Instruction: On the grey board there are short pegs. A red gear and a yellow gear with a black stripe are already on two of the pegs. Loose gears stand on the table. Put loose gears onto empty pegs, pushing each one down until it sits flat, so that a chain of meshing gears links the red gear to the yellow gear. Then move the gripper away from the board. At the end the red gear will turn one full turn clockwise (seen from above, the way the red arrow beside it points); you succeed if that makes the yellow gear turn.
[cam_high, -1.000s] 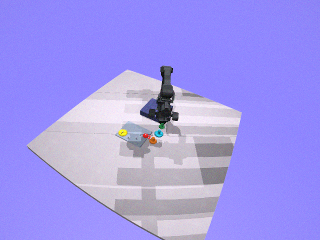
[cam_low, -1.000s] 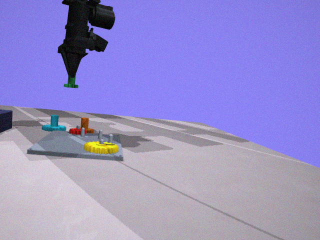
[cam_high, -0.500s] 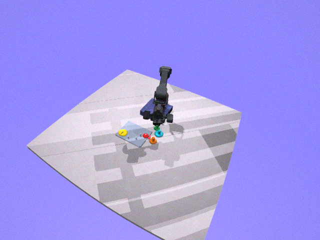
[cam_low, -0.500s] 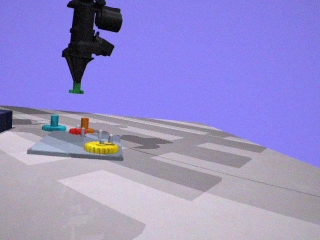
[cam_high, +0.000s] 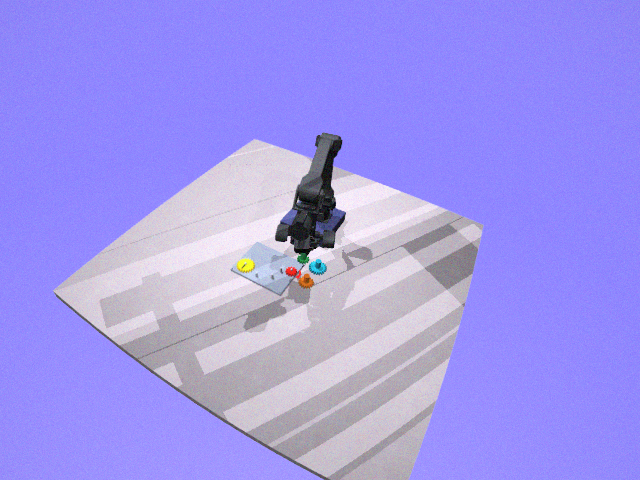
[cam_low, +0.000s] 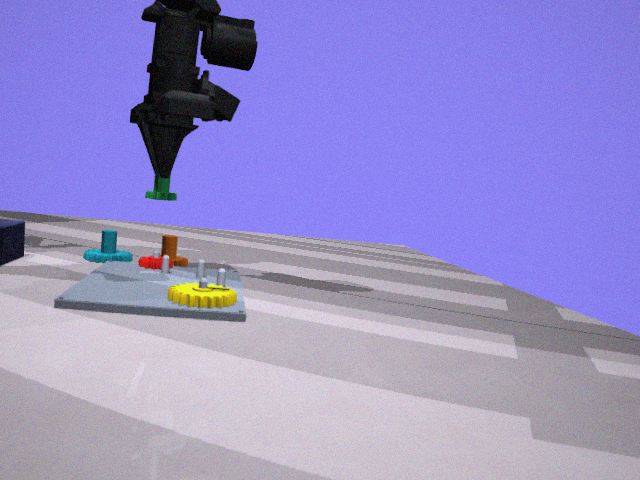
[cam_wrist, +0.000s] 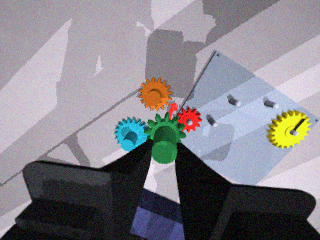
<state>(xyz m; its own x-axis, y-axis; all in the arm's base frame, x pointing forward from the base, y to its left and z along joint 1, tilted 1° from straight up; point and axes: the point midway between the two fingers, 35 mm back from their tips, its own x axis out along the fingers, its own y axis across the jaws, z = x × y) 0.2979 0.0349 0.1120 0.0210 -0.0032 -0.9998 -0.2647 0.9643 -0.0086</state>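
My gripper (cam_low: 163, 176) (cam_wrist: 164, 145) is shut on the green gear (cam_high: 303, 259) (cam_low: 161, 195) (cam_wrist: 165, 131) by its upright stem and holds it level, high above the table. The grey board (cam_high: 263, 254) (cam_low: 118, 289) (cam_wrist: 240, 162) carries the red gear (cam_high: 291, 271) (cam_low: 155, 262) (cam_wrist: 190, 117) near one edge and the yellow gear (cam_high: 245, 265) (cam_low: 202, 295) (cam_wrist: 288, 129) at the far end. Three bare pegs (cam_wrist: 212, 120) (cam_wrist: 234, 100) (cam_wrist: 270, 103) stand between them. The cyan gear (cam_high: 317, 267) (cam_low: 108, 255) (cam_wrist: 130, 134) and the orange gear (cam_high: 306, 282) (cam_low: 169, 246) (cam_wrist: 155, 94) stand on the table.
The red arrow (cam_wrist: 173, 109) lies beside the red gear, off the board's edge. A dark blue block (cam_high: 336, 222) (cam_low: 10, 240) (cam_wrist: 157, 215) is at the arm's base. The cyan and orange gears stand close to the board's red-gear side, with their stems up.
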